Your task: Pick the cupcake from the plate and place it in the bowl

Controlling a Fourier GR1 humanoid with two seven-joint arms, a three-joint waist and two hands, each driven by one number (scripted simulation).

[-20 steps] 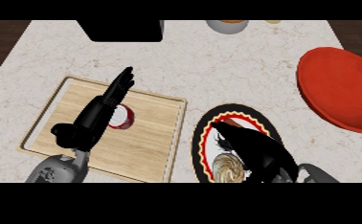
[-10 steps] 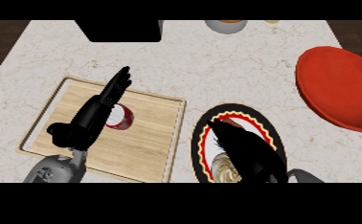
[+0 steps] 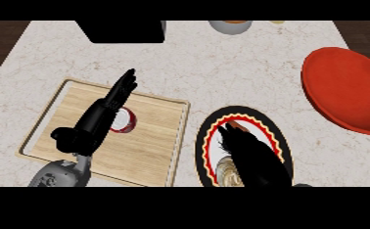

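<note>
Since 0.5 seconds ago, the right hand (image 3: pixel 254 159) has slid lower over the plate (image 3: pixel 207 140). At lower left, the left hand (image 3: pixel 101 118) rests open, holding nothing, above the wooden board (image 3: pixel 155 140). At lower middle, the right hand's fingers reach over the cupcake (image 3: pixel 228 175) on the plate; I cannot tell if they hold it. It looks soft and light, so hold its sides. The red bowl (image 3: pixel 339 88) waits at right.

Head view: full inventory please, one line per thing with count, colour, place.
counter: 1, pale speckled stone, fills the view
cutting board: 1, light wood, left of centre
small round item: 1, red and white, on the board, partly hidden by the left hand
plate: 1, black rim with red and yellow zigzag, lower centre-right
cupcake: 1, tan, on the plate, partly hidden under the right hand
bowl: 1, red, right edge
black box: 1, top left
cup-like item: 1, grey with orange, top edge
left hand: black, fingers straight, over the board
right hand: black, over the plate
</note>
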